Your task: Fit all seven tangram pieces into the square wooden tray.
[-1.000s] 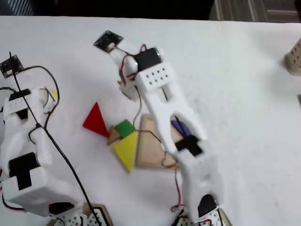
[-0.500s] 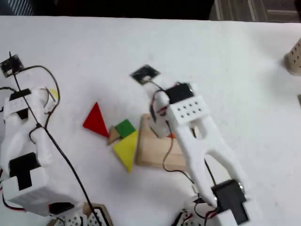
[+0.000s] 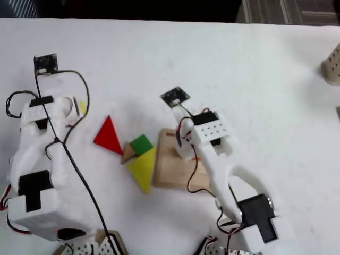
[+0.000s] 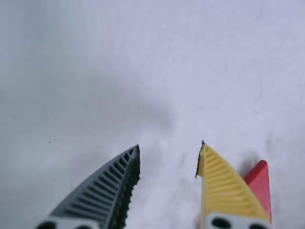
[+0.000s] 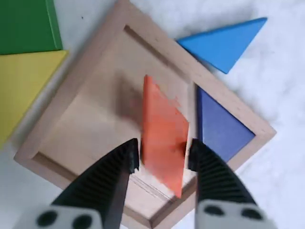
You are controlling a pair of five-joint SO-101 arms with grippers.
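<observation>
My right gripper [image 5: 163, 150] is shut on an orange piece [image 5: 162, 129], held on edge over the square wooden tray [image 5: 95, 109]. A dark blue piece [image 5: 221, 126] lies in one corner of the tray. A light blue triangle [image 5: 224, 43] lies just outside the rim. A green square [image 3: 141, 144], a yellow triangle [image 3: 142, 167] and a small tan piece [image 3: 127, 153] sit against the tray's [image 3: 170, 170] left side. A red triangle [image 3: 108, 135] lies farther left. My left gripper [image 4: 169, 152] stands open over bare table, with the red triangle [image 4: 259, 183] just beside its yellow finger.
The table is a white cloth. Black cables trail from both arms over the table, one crossing the tray's near edge. A perforated tan object [image 3: 332, 65] stands at the far right edge. Open table lies behind the tray.
My right arm has pulled back from beyond the tray's far left corner to above the tray, carrying the orange piece. My left arm has swung right and farther out, towards the red triangle.
</observation>
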